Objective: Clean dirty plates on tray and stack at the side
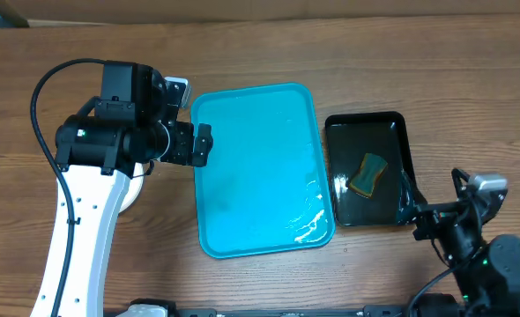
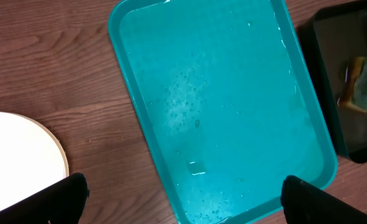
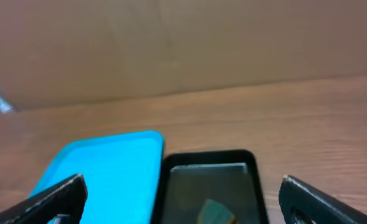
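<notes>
The left end effector [image 2: 183, 186] is spread wide, its two dark fingers [image 2: 68, 199] at the lower corners of the wrist view with nothing between them; it hangs over the left rim of the turquoise tray [image 2: 221, 93], which stretches out beneath and ahead of it, its floor beaded with water drops and with a patch of glare near one corner; just outside its left finger, on the desk [image 2: 46, 62] and apart from the tray, lies a white plate [image 2: 15, 155], partly under the arm in the overhead view, and whether other plates lie below it cannot be told. The right end effector [image 3: 183, 193] is likewise fully open and holds nothing; straight ahead of it and slightly below sits a glossy black tray [image 3: 208, 158] holding a yellow-and-green sponge [image 1: 367, 173]; beyond that tray's left side the turquoise tray lies just beside it.
</notes>
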You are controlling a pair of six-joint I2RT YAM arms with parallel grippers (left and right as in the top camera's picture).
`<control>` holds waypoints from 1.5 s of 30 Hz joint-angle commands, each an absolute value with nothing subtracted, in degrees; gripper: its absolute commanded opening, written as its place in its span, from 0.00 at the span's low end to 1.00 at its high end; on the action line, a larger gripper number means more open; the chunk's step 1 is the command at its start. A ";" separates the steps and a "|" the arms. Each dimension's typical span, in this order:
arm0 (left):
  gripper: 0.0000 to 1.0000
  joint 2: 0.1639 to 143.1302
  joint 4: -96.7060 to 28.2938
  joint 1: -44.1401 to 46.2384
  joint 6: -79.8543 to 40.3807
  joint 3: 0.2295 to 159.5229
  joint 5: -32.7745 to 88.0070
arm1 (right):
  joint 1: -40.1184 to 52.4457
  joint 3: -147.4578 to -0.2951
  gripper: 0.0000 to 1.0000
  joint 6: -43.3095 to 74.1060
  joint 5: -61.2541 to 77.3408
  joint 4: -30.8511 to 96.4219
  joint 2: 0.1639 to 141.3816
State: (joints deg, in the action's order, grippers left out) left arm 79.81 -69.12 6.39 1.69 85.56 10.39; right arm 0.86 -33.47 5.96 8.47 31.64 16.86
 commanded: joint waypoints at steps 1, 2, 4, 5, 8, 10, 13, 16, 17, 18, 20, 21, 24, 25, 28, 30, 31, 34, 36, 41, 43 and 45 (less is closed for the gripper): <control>1.00 80.20 -68.97 6.76 2.61 86.41 10.07 | 0.08 -25.67 1.00 5.52 5.98 27.07 10.70; 1.00 80.20 -68.97 6.76 2.61 86.41 10.07 | 0.08 -23.90 1.00 5.52 5.98 25.67 9.39; 1.00 80.23 -68.97 6.79 2.61 86.41 10.07 | 0.08 -20.16 1.00 5.56 6.04 22.74 6.44; 1.00 80.23 -68.99 6.79 2.61 86.41 10.07 | 0.08 -17.89 1.00 5.61 6.04 21.21 4.45; 1.00 80.23 -68.99 6.79 2.61 86.41 10.07 | 0.21 -12.25 1.00 5.76 6.07 16.32 0.30; 1.00 80.25 -68.97 6.76 2.61 86.41 10.04 | 0.32 -11.33 1.00 5.96 6.15 15.81 0.14; 1.00 80.25 -68.99 6.76 2.61 86.41 10.04 | 0.30 -9.93 1.00 5.96 6.09 14.26 0.14; 1.00 80.25 -68.99 6.83 2.61 86.41 10.07 | 0.32 -6.68 1.00 5.98 6.28 9.96 0.14; 1.00 80.25 -68.99 6.85 2.61 86.41 10.07 | 0.32 -5.52 1.00 5.98 6.28 8.32 0.14; 1.00 80.25 -68.97 6.81 2.61 86.41 10.07 | 0.32 -3.95 1.00 5.98 6.28 6.15 0.14; 1.00 80.25 -68.97 6.79 2.61 86.41 10.07 | 0.32 -0.86 1.00 5.96 6.24 2.61 0.14; 1.00 80.25 -68.97 6.79 2.61 86.41 10.07 | 0.36 -0.43 1.00 5.96 5.87 4.47 0.14; 1.00 80.25 -68.97 6.79 2.61 86.41 10.07 | 0.95 -0.45 1.00 5.93 4.97 4.27 0.14; 1.00 80.25 -68.99 6.76 2.61 86.41 10.04 | 1.21 -0.45 1.00 5.93 4.97 4.25 0.14; 1.00 80.25 -68.97 6.79 2.61 86.41 10.07 | 1.32 -0.45 1.00 5.93 4.97 4.27 0.16; 1.00 80.25 -68.99 6.79 2.61 86.41 10.07 | 1.32 -0.45 1.00 5.93 4.95 4.27 0.16; 1.00 80.25 -68.97 6.79 2.61 86.41 10.07 | 1.32 -0.45 1.00 5.93 4.95 4.27 0.16; 1.00 80.25 -68.99 6.79 2.61 86.41 10.07 | 1.32 -0.45 1.00 5.93 4.95 4.27 0.16; 1.00 80.25 -68.99 6.79 2.61 86.41 10.07 | 1.32 -0.45 1.00 5.93 4.95 4.27 0.16; 1.00 80.25 -68.97 6.79 2.61 86.41 10.04 | 1.32 -0.45 1.00 5.93 4.95 4.27 0.16; 1.00 80.25 -68.90 6.79 2.61 86.41 10.07 | 1.32 -0.45 1.00 5.93 4.95 4.27 0.16; 1.00 79.64 -68.88 6.63 2.63 86.19 9.47 | 1.32 -0.45 1.00 5.93 4.97 4.27 0.16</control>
State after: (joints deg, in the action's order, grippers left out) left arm 79.81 -69.04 6.39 1.69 85.56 10.41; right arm 0.91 -1.04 5.98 5.52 4.62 0.78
